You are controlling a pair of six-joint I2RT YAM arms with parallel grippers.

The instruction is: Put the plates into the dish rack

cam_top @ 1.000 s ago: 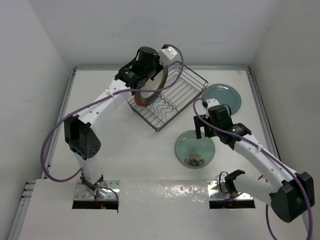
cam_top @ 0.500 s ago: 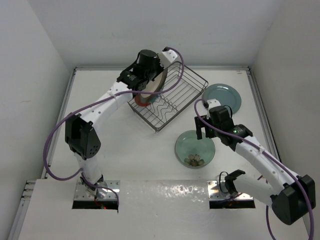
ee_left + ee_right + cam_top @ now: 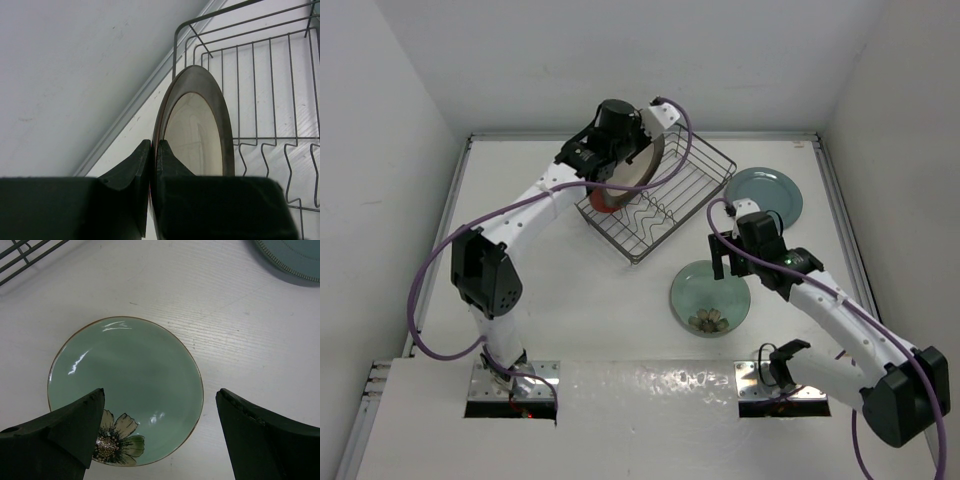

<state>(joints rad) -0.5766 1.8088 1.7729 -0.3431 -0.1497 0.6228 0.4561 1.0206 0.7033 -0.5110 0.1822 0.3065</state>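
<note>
A white table (image 3: 550,300) seen from above, with a wire rack (image 3: 695,180) set at an angle near the far side. The left arm reaches over the rack's far-left corner, holding the cream plate (image 3: 638,165) on edge. Over the last second this plate has shifted a little farther over the rack and stands more upright, so it looks close to being slotted in but is not yet released. The right arm has barely moved.

A red plate (image 3: 603,203) shows as a red edge at the rack's left side, under the cream one; it seems to stand in the rack. The teal plate (image 3: 765,195) and green plate (image 3: 710,295) lie flat on the table, right of the rack.

The left wrist view alone shows the left gripper (image 3: 154,150) clenched on the cream plate's brown rim, with wavy dividers beyond; whether the plate touches them cannot be told. The right wrist view shows the right gripper (image 3: 727,265) spread wide above the green plate, empty, and a painted flower the overhead view blurs.
</note>
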